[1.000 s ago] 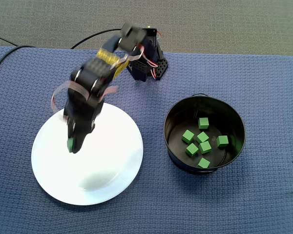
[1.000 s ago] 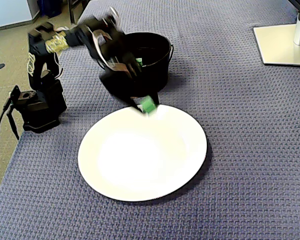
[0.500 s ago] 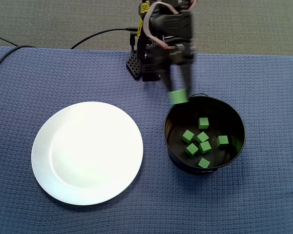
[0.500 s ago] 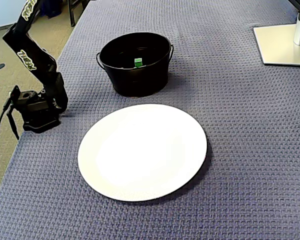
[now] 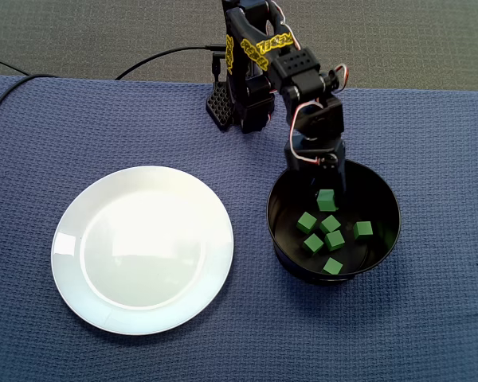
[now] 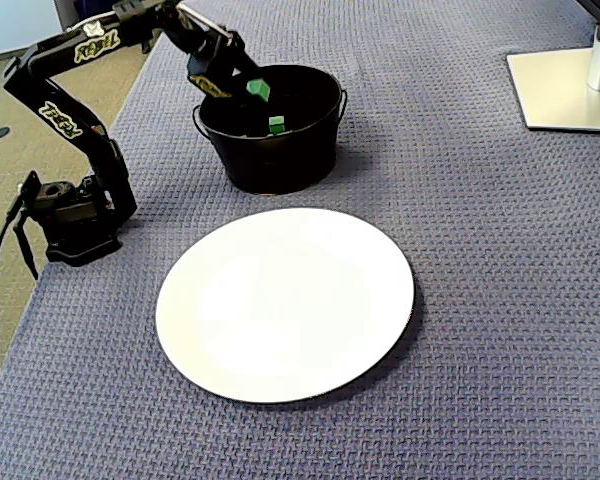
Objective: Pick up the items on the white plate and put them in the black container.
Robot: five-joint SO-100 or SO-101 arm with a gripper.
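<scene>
Gripping green cube [image 6: 259, 89] w/ gripper [image 6: 254, 87] nearly closed, above pot [image 5: 277, 231] holding other cubes [image 5: 334, 240]; in a fixed view pot toward table's [image 5: 430, 318] right edge, plate [image 5: 143, 248] toward left.

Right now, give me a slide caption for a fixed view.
Hand holds a green cube over the black container; the white plate is bare.

One fixed view overhead, another oblique, both showing white plate [image 5: 143, 306], black container [image 5: 382, 195]

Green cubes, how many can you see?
7 green cubes: one at the gripper tip above the black container; six lie on its floor. Another could hide beneath the gripper; the white plate holds none.
</scene>
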